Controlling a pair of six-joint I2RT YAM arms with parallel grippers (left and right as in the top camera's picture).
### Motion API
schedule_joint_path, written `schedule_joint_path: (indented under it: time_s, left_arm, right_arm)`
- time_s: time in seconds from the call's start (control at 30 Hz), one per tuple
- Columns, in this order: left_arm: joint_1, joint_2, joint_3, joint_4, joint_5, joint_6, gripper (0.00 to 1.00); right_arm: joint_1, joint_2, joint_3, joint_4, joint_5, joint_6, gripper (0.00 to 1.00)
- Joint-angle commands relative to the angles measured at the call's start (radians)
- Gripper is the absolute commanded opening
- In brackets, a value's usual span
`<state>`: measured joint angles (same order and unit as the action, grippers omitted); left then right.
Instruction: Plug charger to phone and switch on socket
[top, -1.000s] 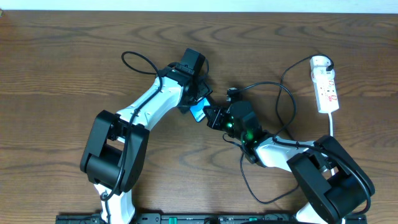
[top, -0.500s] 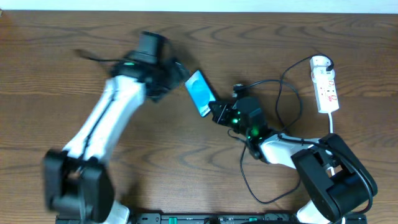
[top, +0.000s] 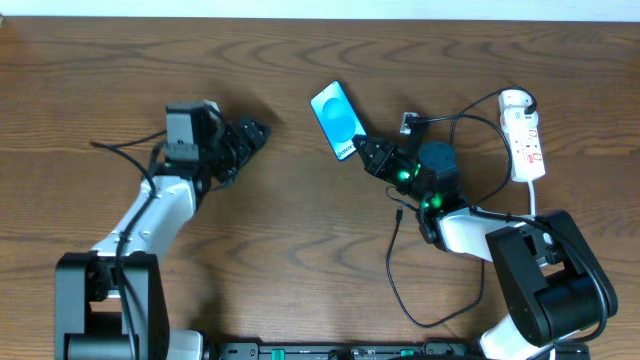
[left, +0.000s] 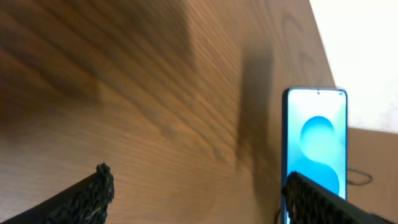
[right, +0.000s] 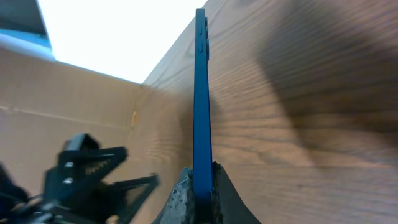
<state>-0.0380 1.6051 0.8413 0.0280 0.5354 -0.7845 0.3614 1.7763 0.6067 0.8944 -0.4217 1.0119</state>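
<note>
right gripper (right: 198, 186) pinches phone (right: 201, 93) edge-on, screen (top: 336, 115) overhead

From here the counter (top: 300, 260) reads as brown wood with bold grain and a soft satin sheen. The phone (top: 337, 120) has a glossy, glass-like screen, and in my right wrist view its blue edge looks smooth and half-matt. The socket (top: 524, 140) is smooth white plastic. The charger (top: 392, 270) cable looks matt black and rubbery. The left gripper (top: 252, 133) has black, coarsely textured pads (left: 87, 198).
</note>
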Motion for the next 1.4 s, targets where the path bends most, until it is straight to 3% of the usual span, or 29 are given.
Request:
schedule_joint_path:
  time_s: [0.0,0.27,0.53,1.1,1.37]
  left_arm:
    - [-0.020,0.032,-0.038,0.101,0.080,-0.071,0.87]
    - [-0.072,0.206,-0.037,0.484,0.201,-0.228,0.87]
    - [-0.130,0.346,-0.037,0.731,0.217,-0.329,0.87]
    - [-0.167,0.413,-0.037,1.051,0.206,-0.478,0.87]
    - [-0.167,0.413,-0.037,1.064,0.214,-0.494,0.87]
  right_arm:
    - [0.001,0.000,0.014,0.026,-0.049,0.058,0.01]
    - [0.001,0.001,0.014,0.021,-0.055,0.092,0.01]
    - [0.000,0.006,0.014,0.004,-0.029,0.112,0.01]
    - [0.011,0.020,0.015,0.052,-0.053,0.163,0.01]
    - [0.039,0.122,0.043,0.191,-0.082,0.242,0.01]
